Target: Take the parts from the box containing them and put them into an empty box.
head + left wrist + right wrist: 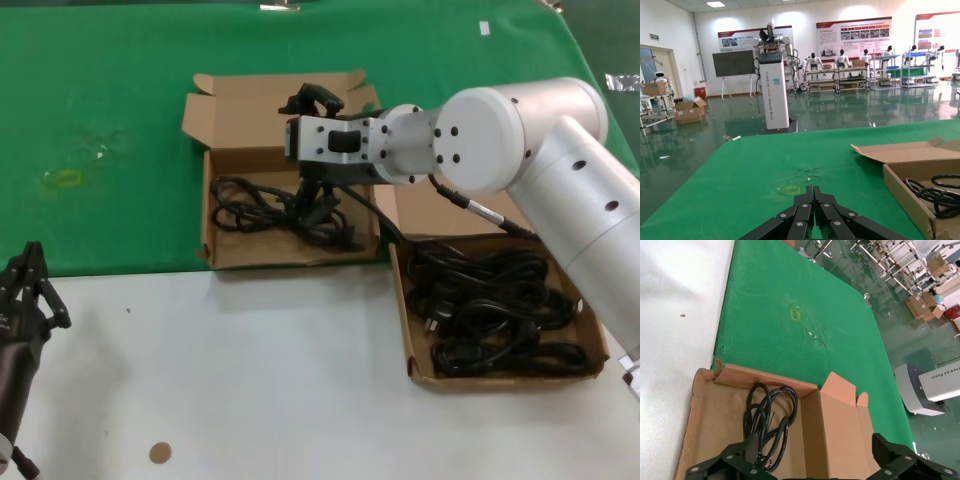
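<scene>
Green cloth meeting white table (300, 360), my right gripper (318, 200) hanging wide open over the eared box (222, 255) holding one cord (255, 205), remaining cords (495, 310) lying in the flap box (600, 340), left gripper (812, 215) idling pinched closed at the near-left edge.

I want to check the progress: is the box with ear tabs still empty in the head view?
No, the box with ear tabs already holds a black cord, and the right gripper is above it.
</scene>
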